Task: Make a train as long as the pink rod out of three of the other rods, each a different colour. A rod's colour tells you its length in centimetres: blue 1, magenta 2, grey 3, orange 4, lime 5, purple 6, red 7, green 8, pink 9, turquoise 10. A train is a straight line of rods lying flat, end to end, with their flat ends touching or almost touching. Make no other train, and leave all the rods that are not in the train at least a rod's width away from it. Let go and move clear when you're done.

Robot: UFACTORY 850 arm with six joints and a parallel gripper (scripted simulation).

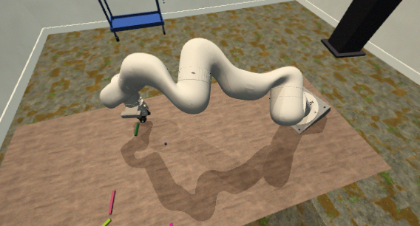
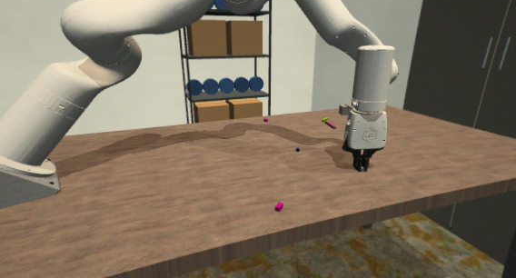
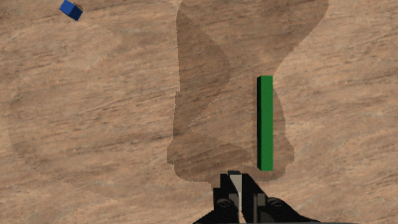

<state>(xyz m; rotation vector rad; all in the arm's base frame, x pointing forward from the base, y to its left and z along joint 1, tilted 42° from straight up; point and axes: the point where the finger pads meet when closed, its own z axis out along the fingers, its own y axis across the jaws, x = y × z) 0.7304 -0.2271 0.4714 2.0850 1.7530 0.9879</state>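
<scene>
My gripper [image 3: 233,190] stands low over the table top near its far edge, fingers pointing down; it also shows in the top view [image 1: 142,119] and the exterior view [image 2: 362,166]. It is shut on a small grey rod [image 3: 236,187], seen as a pale sliver between the fingers. A green rod [image 3: 265,122] lies flat just beside the fingers, apart from them, also visible in the top view [image 1: 137,128]. A blue cube [image 3: 71,10] [image 1: 165,143] lies further off. The pink rod [image 1: 112,201] lies far away, with a lime rod [image 1: 106,222] next to it.
A magenta rod [image 2: 279,206] lies near the table's front edge and another magenta piece [image 2: 265,120] at the far side. The arm's base [image 1: 310,113] is bolted on the table's other end. A shelf rack [image 2: 225,55] stands behind the table.
</scene>
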